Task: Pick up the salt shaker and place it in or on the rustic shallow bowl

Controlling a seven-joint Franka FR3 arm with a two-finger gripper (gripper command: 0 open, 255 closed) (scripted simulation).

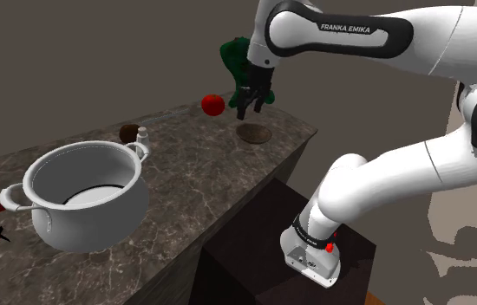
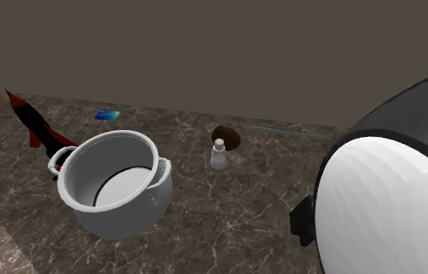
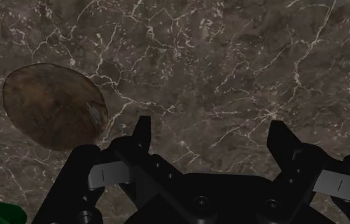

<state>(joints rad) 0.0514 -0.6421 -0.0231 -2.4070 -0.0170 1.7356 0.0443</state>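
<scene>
The salt shaker [image 1: 142, 135] [image 2: 219, 154] is small and pale with a white cap. It stands upright on the dark marble counter [image 1: 193, 173], beside the pot and far from my hand. The rustic shallow bowl [image 1: 254, 133] [image 3: 54, 106] is a flat brown dish near the counter's far end. My black gripper [image 1: 249, 111] [image 3: 213, 133] hangs a little above the counter, just beside the bowl. It is open, with bare marble between its fingers [image 3: 143, 130].
A large grey pot [image 1: 85, 195] [image 2: 115, 180] with two handles stands between the shaker and the near edge. A brown lump [image 2: 226, 136] lies right behind the shaker. A red round fruit [image 1: 212, 105] and a green object [image 1: 235, 56] sit beyond the bowl. A red-and-black toy rocket [image 2: 37, 128] lies past the pot.
</scene>
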